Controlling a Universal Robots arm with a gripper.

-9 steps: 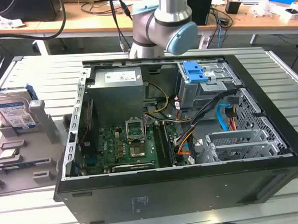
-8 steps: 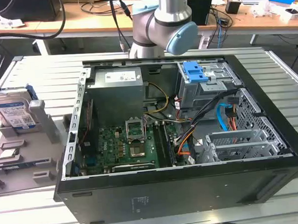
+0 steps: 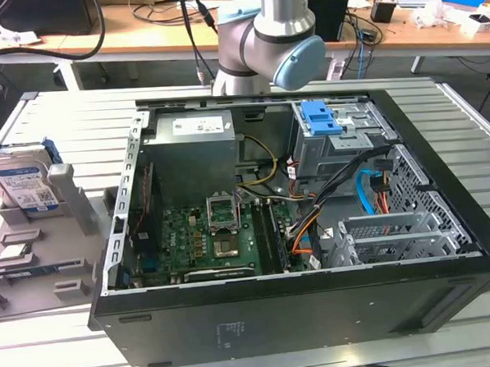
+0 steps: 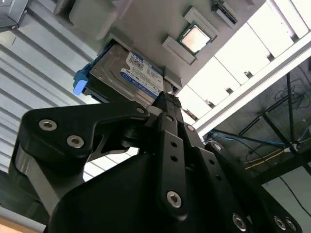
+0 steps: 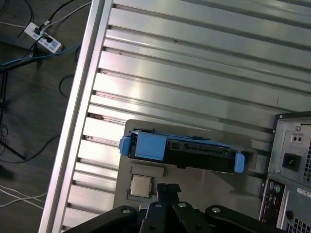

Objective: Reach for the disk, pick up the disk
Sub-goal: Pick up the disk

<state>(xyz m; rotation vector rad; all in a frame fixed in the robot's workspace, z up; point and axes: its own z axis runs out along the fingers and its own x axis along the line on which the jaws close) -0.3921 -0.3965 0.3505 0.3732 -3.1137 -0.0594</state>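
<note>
Ribbed aluminium table [image 3: 61, 119] runs under everything, bare slats in pale grey. Nearest the exterior view sits a black open-sided computer tower [image 3: 317, 311] lying flat, with its green motherboard, orange and blue cables and metal drive cages exposed. Off to the exterior view's left, beside the tower, lies a flat grey plastic holder plate [image 3: 35, 260]. In a recess at the plate's nearer part sits a small square silver chip [image 3: 14, 251]. Farther back on the same plate the disk [image 3: 23, 183], a silver-grey metal hard drive with a white-and-blue label and blue plastic side frame, stands on edge, tilted back a little. Black linkage gripper [image 5: 167, 187] appears in both wrist views, fingers drawn together, nothing between them. It points toward the drive and hangs clear of it, no contact. First wrist view catches the drive edge-on, blue frame ends at either side, chip just beside it. Behind the tower rises the arm's grey joint with a pale blue cap [image 3: 278, 34]. Beyond that is a wooden desk [image 3: 138, 33] strewn with black cables and boxes.
</note>
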